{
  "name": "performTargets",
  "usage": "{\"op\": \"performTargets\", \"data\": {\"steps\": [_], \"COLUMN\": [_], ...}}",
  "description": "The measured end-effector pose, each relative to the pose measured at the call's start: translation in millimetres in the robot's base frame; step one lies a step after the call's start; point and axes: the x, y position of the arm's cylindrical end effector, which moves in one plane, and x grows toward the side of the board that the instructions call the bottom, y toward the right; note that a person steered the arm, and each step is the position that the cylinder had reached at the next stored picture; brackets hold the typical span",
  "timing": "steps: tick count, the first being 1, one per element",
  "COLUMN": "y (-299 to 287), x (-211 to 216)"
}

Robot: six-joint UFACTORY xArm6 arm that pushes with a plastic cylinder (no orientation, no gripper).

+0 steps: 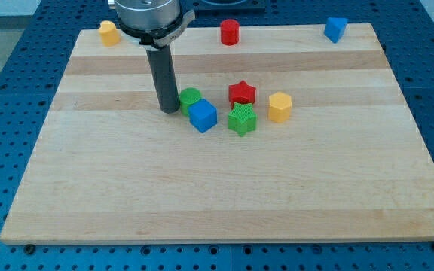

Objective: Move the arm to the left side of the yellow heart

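Tip beside green cylinder

yellow heart lies flat at the board's top-left corner.

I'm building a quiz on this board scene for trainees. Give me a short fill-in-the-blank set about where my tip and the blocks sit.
1. My tip rests just to the view's left of the ____ cylinder.
2. The blue cube has the green star on the view's ____ side.
3. The yellow heart lies near the board's top ____ corner.
4. The red star sits to the view's left of the ____ hexagon.

Missing words: green; right; left; yellow
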Motion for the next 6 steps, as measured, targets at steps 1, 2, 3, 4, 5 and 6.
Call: {"op": "performTargets", "data": {"steps": [1,2,3,4,5,6], "y": [-18.6,-68.5,-136.9,-197.2,-208.7,-204.5], "x": [-1.9,-33.1,-60.2,-103.7,-164.4,-212.2]}}
